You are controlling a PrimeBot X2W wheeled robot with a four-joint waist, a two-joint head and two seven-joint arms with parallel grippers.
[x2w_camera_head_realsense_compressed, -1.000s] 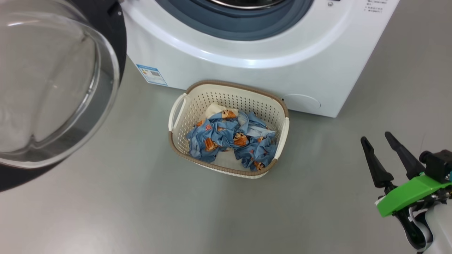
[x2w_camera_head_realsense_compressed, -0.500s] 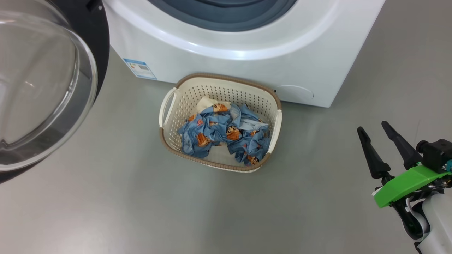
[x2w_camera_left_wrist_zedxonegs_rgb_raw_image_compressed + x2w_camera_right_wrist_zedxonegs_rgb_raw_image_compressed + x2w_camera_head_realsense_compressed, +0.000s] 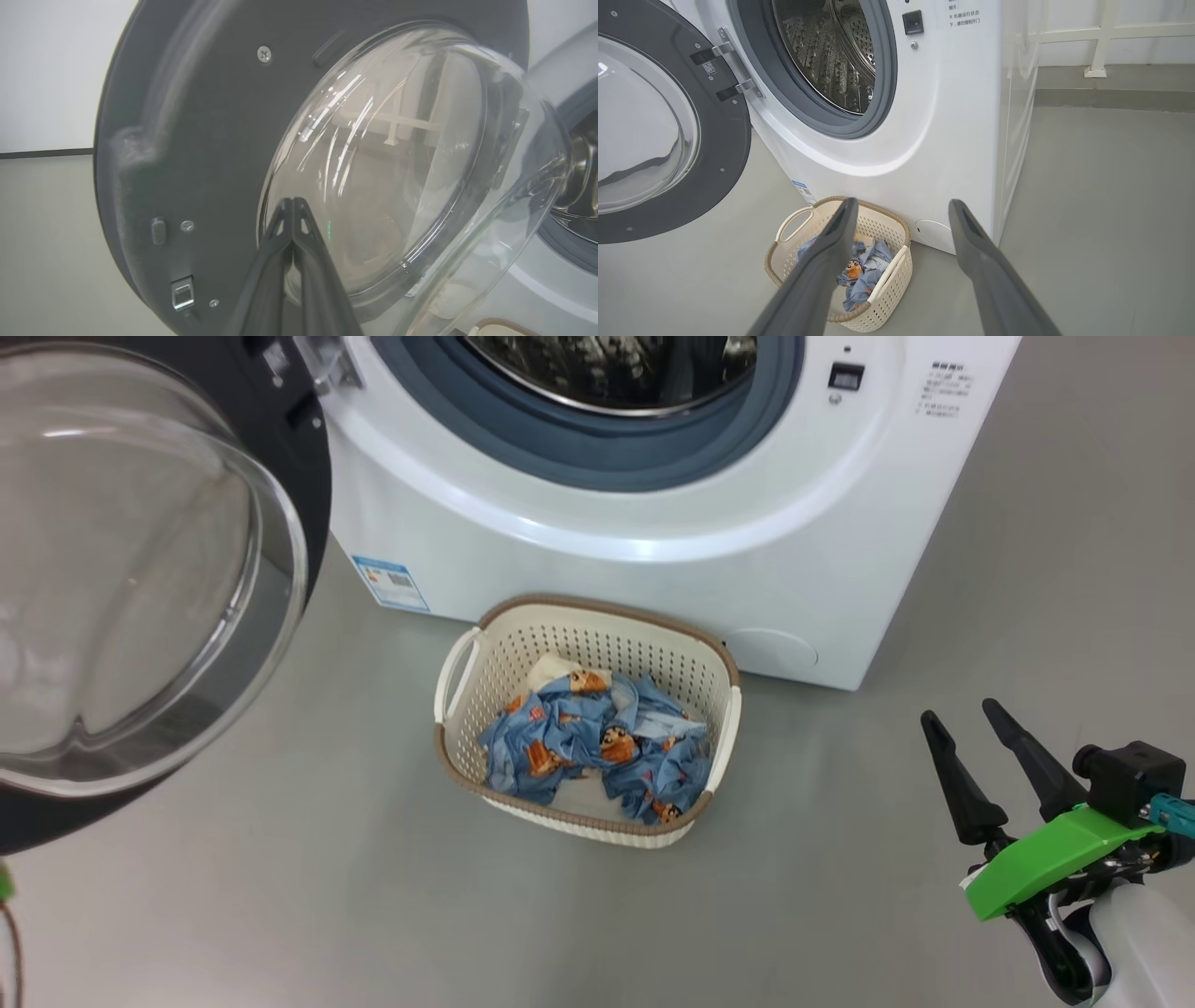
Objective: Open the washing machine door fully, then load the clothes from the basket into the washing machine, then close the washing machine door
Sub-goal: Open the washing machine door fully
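The white washing machine (image 3: 607,560) (image 3: 952,121) stands with its steel drum (image 3: 831,51) exposed. Its door (image 3: 140,579) (image 3: 658,126) (image 3: 327,154) hangs swung out to the left on its hinges, black rim around a bulging glass bowl. The basket (image 3: 485,653) (image 3: 892,280) sits on the floor right in front of the machine, holding the crumpled light blue clothes (image 3: 597,747) (image 3: 866,270). My right gripper (image 3: 962,719) (image 3: 901,205) hovers open and empty to the right of the basket. My left gripper (image 3: 292,201) is shut, its tips close in front of the door's inner glass.
Grey floor (image 3: 280,915) spreads around the basket and to the machine's right. A white railing (image 3: 1101,37) and a wall lie behind the machine. A blue label sticker (image 3: 392,583) marks the machine's lower front.
The head view has shifted, dipping then rising, so the drum opening shows again at the top. The basket, door and right gripper keep their places relative to one another.
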